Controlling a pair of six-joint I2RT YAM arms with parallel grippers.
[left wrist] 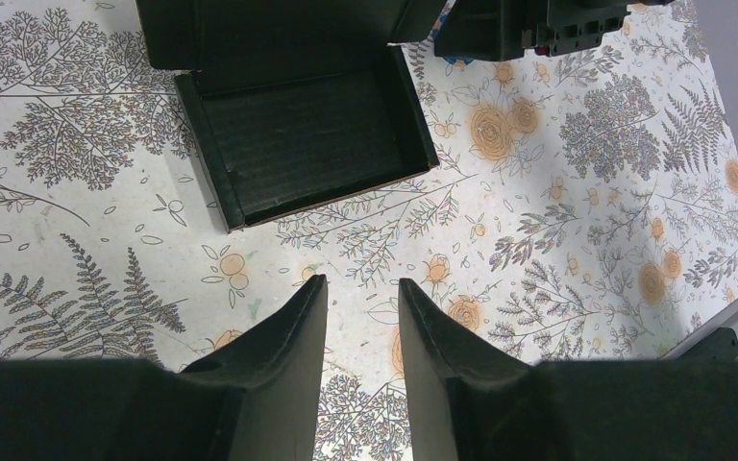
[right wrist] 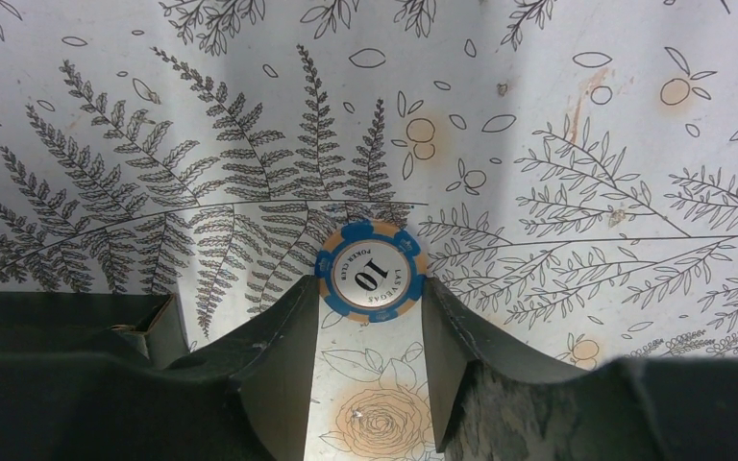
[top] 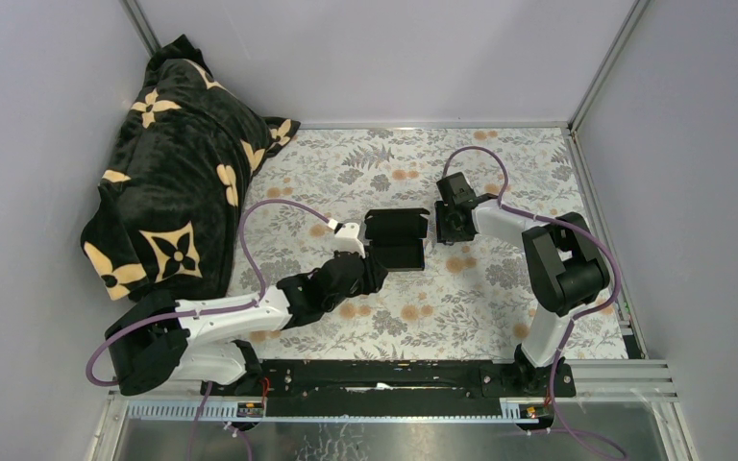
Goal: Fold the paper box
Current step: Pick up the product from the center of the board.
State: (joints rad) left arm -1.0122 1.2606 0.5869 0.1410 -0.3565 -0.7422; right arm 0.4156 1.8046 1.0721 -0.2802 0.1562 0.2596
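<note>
The paper box [top: 396, 240] is matte black card, standing as an open tray with its lid flap raised at the far side, in the middle of the floral table. In the left wrist view the box [left wrist: 307, 134] lies just ahead of my left gripper [left wrist: 362, 288], which is open and empty, apart from the box. My right gripper [top: 452, 223] is just right of the box. In the right wrist view my right gripper [right wrist: 370, 283] is closed on a blue and orange poker chip [right wrist: 371, 269] marked 10, with the box's edge [right wrist: 58, 317] at the lower left.
A black plush blanket [top: 173, 182] with cream flower motifs is heaped at the back left corner. Grey walls close in the table on three sides. A black rail [top: 394, 376] carries the arm bases at the near edge.
</note>
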